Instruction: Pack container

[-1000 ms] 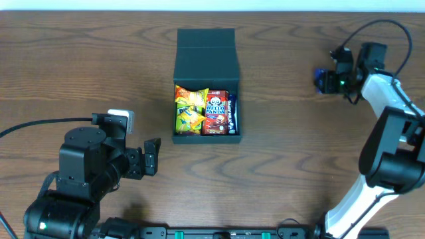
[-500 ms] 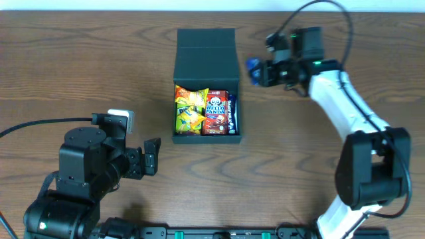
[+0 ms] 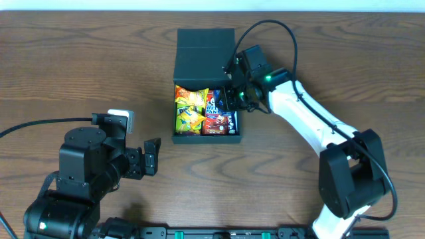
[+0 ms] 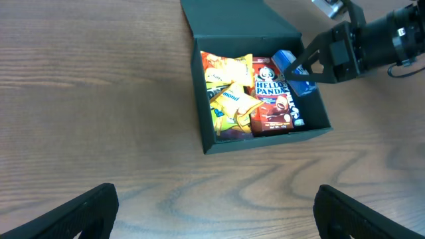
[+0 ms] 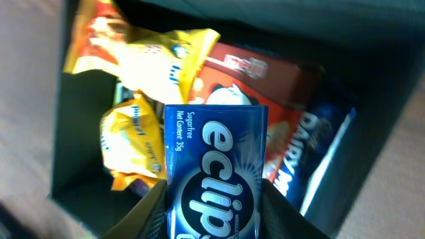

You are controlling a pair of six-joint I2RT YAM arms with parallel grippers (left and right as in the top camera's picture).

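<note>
— One matte black container (image 3: 206, 139) is sitting mid-desk (image 3: 80, 66), toward the far edge, with its lid flap standing open at the back. How are we judging its handling?

— We are reading it as rigid and light, with thin walls and a matte skin that should give fair grip. For closing, we are favouring the free edge of the flap, since the hinge is looking like the weak spot.

— And inside?

— Yellow crinkly packets (image 4: 229, 99) are filling the left side. A red Hello Panda box (image 4: 272, 99) is lying in the middle, and a dark Dairy Milk bar (image 5: 312, 153) is lying along the right wall. All are crushable, so we are wanting a gentle drop.

— What are the right jaws doing?

— They are pinching a blue Eclipse gum pack (image 5: 216, 172) by its long sides, set narrow, and hovering above the snacks in the box's right half. We are judging the pack stiff and slick.

— The arms?

— Our right arm (image 3: 299, 109) is reaching in from the near right, wrist tipped down over the box. Our left arm (image 3: 99, 166) is resting at the near left, well apart, its jaws spread wide and holding nothing.
</note>
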